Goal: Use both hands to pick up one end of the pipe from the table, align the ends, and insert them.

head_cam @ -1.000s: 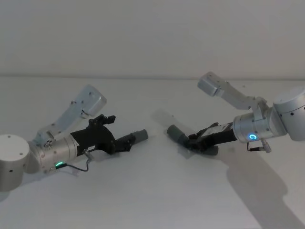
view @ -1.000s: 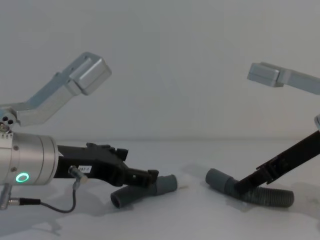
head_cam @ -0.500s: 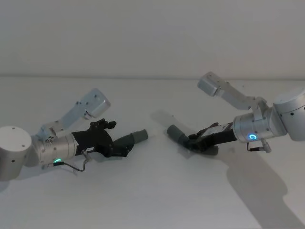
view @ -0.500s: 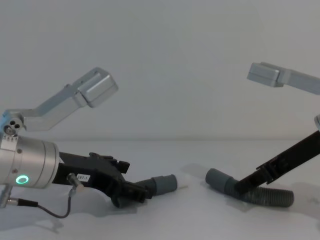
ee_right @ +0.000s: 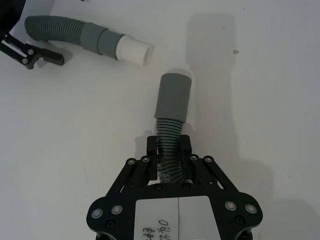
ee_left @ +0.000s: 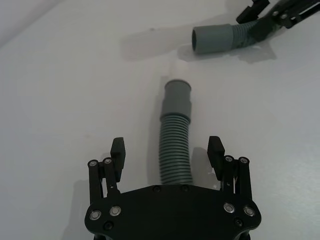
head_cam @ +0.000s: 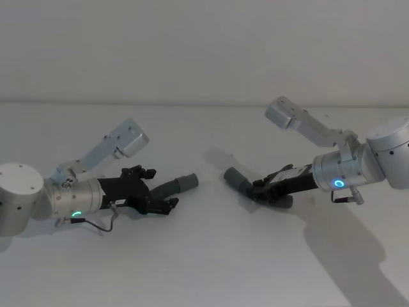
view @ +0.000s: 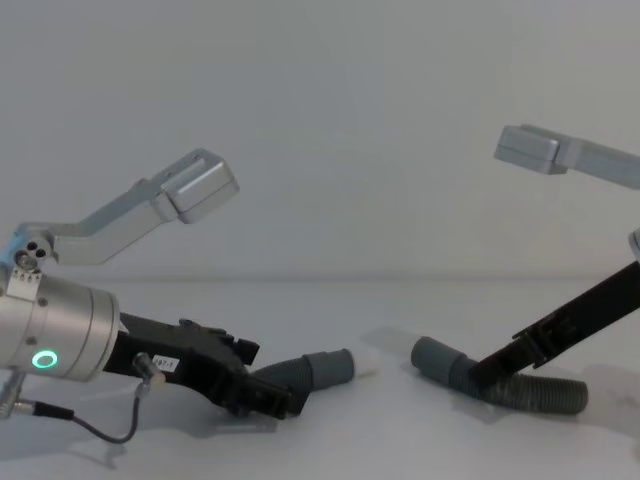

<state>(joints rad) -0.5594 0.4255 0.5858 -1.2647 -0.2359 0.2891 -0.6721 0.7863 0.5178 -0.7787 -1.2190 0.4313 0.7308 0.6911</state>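
Note:
Two dark-grey ribbed pipe pieces lie on the white table (head_cam: 204, 268). The left piece (head_cam: 176, 186) (view: 312, 371) points its smooth cuff (ee_left: 178, 97) toward the other piece. My left gripper (head_cam: 161, 205) (ee_left: 167, 150) (view: 272, 399) is low over it and open, one finger on each side of the ribbed part without touching it. My right gripper (head_cam: 259, 188) (ee_right: 167, 149) (view: 480, 377) is shut on the ribbed part of the right piece (view: 540, 394), just behind its cuff (ee_right: 173, 97) (head_cam: 235, 176). The left piece's whitish tip (ee_right: 134, 51) faces that cuff.
The white table meets a plain white wall (head_cam: 204, 51) behind. Both arms' silver-grey wrist camera brackets stick up behind the grippers. A thin cable (head_cam: 102, 224) loops from the left wrist.
My left gripper has dropped lower and drawn back along the left pipe piece, which now lies flat between its open fingers. The right arm and its piece have not moved.

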